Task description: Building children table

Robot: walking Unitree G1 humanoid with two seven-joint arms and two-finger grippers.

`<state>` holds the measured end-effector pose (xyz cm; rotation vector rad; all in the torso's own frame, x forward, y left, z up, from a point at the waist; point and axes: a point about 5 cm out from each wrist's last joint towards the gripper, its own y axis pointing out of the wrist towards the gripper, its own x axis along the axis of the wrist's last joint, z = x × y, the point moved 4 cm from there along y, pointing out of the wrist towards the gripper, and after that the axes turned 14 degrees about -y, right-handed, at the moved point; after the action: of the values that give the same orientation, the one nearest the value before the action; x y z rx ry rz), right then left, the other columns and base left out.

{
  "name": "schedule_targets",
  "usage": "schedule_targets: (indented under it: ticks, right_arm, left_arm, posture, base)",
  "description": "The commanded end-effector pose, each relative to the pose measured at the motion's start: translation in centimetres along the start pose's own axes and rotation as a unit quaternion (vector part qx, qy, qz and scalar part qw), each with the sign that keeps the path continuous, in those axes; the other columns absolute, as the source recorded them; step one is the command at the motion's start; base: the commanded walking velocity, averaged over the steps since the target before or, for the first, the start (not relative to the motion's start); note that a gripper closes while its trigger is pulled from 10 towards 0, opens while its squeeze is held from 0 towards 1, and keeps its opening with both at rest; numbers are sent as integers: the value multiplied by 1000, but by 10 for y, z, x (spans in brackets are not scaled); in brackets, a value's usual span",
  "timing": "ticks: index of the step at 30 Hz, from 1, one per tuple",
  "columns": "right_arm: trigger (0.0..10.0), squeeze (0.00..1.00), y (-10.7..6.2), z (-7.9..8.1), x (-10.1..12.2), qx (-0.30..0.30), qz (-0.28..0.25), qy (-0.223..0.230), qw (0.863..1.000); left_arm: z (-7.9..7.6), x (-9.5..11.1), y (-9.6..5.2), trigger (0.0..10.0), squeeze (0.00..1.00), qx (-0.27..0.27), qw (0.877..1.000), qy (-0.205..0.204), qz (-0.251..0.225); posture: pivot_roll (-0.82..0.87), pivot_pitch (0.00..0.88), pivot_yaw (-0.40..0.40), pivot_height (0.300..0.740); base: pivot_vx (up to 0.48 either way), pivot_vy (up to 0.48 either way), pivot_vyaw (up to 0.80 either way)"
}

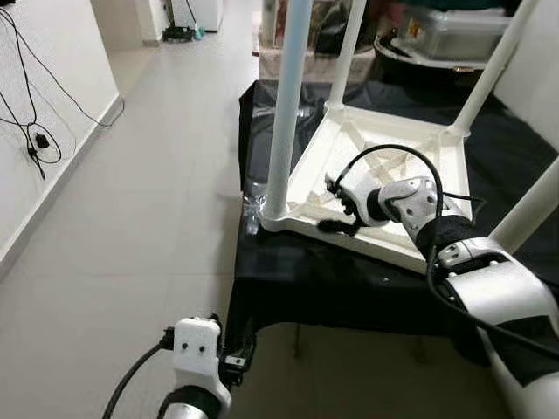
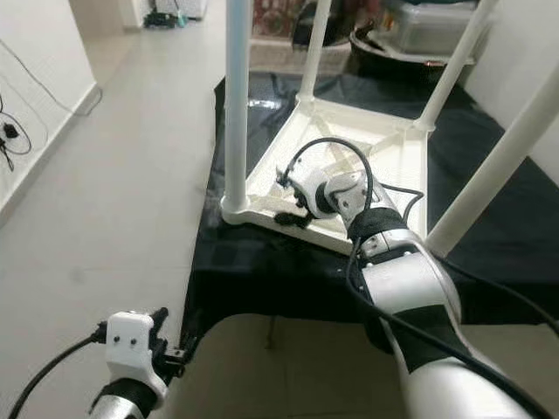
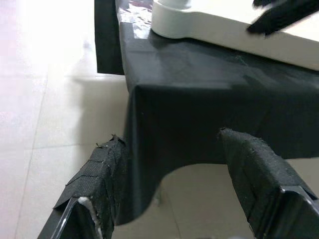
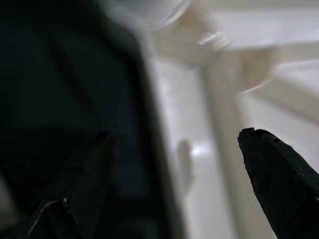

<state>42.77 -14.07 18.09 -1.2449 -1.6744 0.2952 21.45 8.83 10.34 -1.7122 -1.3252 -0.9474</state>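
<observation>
While the grey tiled floor (image 1: 131, 227) spreads out on the robot's left, a low surface under a black cloth (image 1: 349, 279) sits in front of the robot. On that cloth lies the white children's table (image 1: 384, 153), turned upside down, so its flat top rests on the cloth and its ribbed underside faces up. Four white legs (image 1: 286, 105) stick up from its corners. The leg at the near left corner stands straight and tall, and the others lean a little in the picture.

Behind the table, at the far end of the cloth, there is a clear plastic box (image 1: 454, 30) on a dark round thing. On the left, black cables (image 1: 35, 122) hang down the white wall (image 1: 44, 70).

The silver right arm reaches across the cloth to the near edge of the upside-down table. The right gripper (image 1: 339, 218) is at that edge, close to the near left leg. Its two black fingers (image 4: 276, 179) are spread apart, with the white rim of the table between them, one finger over the dark cloth and one over the white underside. I cannot tell if they touch the rim.

The left gripper (image 3: 174, 184) hangs low by the front left corner of the cloth. Its fingers are spread apart too, and nothing is in them.
</observation>
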Motion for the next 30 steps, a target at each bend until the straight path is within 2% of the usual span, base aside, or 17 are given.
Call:
schedule_targets:
  ticks: [1,7,8,9,10,17,30]
  right_arm:
    - [10000,0,0,2,4,16,6,-24,1000]
    - [10000,0,6,7,13,27,17,-57,998]
    - [6078,0,6,8,15,34,17,-60,997]
    - [4510,0,7,9,17,41,18,-64,997]
    - [0,0,7,10,18,46,19,-68,996]
    - [0,0,9,16,24,77,24,-92,993]
    - [0,0,12,21,34,91,14,-107,990]
  left_arm:
    - [-14,-4,-3,10000,0,-6,1000,-25,5]
    - [-23,-1,-13,10000,0,-4,1000,-29,7]
    - [-24,-1,-14,10000,0,-3,999,-31,7]
    - [-25,-1,-15,10000,0,-3,999,-32,7]
    - [-25,-1,-16,10000,0,-3,999,-33,8]
    - [-30,1,-19,10000,0,-1,999,-39,10]
    - [-32,4,-21,10000,0,4,999,-42,10]
  posture:
    - [-2,169,-91,740]
    - [-1,218,-109,740]
    - [-3,225,-110,740]
    - [-3,225,-110,740]
    - [-5,235,-112,740]
    - [-10,260,-122,740]
    - [-10,277,-124,740]
  base:
    - [0,0,0]
    - [0,0,0]
    - [0,0,0]
    - [0,0,0]
    - [0,0,0]
    - [0,0,0]
    - [0,0,0]
